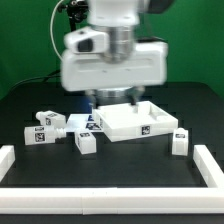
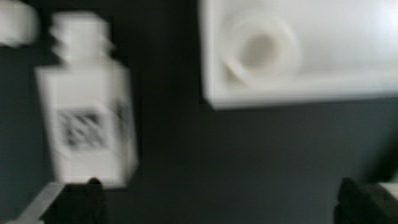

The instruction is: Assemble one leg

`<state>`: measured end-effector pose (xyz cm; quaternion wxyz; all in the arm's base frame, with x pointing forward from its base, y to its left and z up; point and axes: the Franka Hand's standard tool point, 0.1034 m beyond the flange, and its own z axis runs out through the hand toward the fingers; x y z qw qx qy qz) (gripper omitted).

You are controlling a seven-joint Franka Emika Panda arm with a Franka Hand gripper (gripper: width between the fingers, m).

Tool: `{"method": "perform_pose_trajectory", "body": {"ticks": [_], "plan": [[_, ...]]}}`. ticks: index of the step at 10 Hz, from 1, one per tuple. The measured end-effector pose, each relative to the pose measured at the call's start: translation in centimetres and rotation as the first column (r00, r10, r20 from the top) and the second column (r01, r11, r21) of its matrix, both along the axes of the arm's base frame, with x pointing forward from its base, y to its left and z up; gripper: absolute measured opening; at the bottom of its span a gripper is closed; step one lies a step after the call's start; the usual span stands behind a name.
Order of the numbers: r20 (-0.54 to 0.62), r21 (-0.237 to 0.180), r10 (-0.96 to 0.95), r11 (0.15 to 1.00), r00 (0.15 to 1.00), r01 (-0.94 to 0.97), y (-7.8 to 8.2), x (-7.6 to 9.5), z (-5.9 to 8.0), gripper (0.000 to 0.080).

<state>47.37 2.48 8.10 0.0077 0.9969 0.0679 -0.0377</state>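
Observation:
In the wrist view, a leg (image 2: 84, 110), a small white oblong block with a tag on its face and a narrower stub at one end, lies on the black table. My gripper (image 2: 222, 200) is open and empty. One fingertip (image 2: 80, 196) is close to the leg's end and the other (image 2: 366, 196) is far to the side. The white tabletop (image 2: 302, 55) shows a round corner socket. In the exterior view, my gripper (image 1: 102, 101) hangs by the tabletop's (image 1: 140, 120) left corner. Loose legs lie at the left (image 1: 45, 120), (image 1: 38, 135), (image 1: 85, 143).
Another leg (image 1: 180, 140) lies at the exterior view's right of the tabletop. The marker board (image 1: 84, 122) lies between the left legs and the tabletop. Low white walls border the table at the front (image 1: 110, 205), left (image 1: 8, 160) and right (image 1: 208, 165).

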Motion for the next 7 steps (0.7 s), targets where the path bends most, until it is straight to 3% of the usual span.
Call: {"method": "perform_pose_trajectory", "body": {"ticks": [1, 2, 6, 7], "plan": [[0.014, -0.005, -0.021, 1.0, 1.0, 0.021, 2.5, 1.7, 0.0, 0.0648], [0.011, -0.007, -0.012, 1.0, 1.0, 0.012, 3.8, 1.8, -0.5, 0.0648], [0.011, 0.002, -0.013, 1.0, 1.0, 0.013, 3.6, 1.5, -0.8, 0.0648], [0.011, 0.011, -0.061, 0.998, 0.998, 0.061, 3.7, 0.0, -2.0, 0.0648]]}}
